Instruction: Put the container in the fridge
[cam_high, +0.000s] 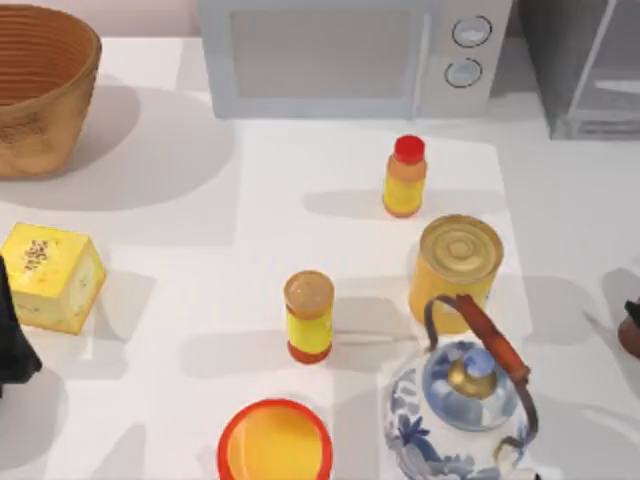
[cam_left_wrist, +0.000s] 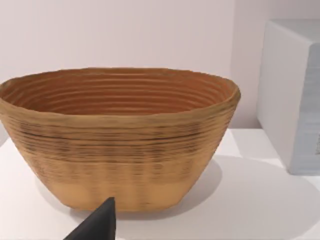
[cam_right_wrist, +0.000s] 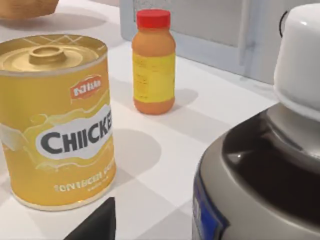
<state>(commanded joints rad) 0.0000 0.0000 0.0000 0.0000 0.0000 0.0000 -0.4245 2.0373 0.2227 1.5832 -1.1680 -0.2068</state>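
Container (cam_high: 631, 335): small dark reddish-brown rounded vessel, its edge visible at the worktop's (cam_high: 560, 230) right border, right of the teapot (cam_high: 462, 412) and well apart from it.

Handling, as a guess: looks like a jar with a white cap, so stiff, smooth, likely slippery and breakable; small, so probably light. Best hold likely across the body's widest part or over the cap from above, squeezing gently; a round wall may roll out of a two-finger pinch.

Fridge (cam_high: 590, 65): grey metallic cabinet with pale translucent door panel, behind the teapot at the far right corner, next to the microwave (cam_high: 350, 55). Door state unclear.

Right hand (cam_right_wrist: 95, 225): a dark fingertip shows in the right wrist view, near the yellow can (cam_high: 456, 268) and the white-capped jar; cannot tell if released or clenched.

Left hand (cam_left_wrist: 97, 225): parked far left of the teapot, facing the woven basket (cam_left_wrist: 117, 137); dark tip visible, grip state can't be told either.

Red-capped bottle (cam_high: 405, 177) stands behind the can.
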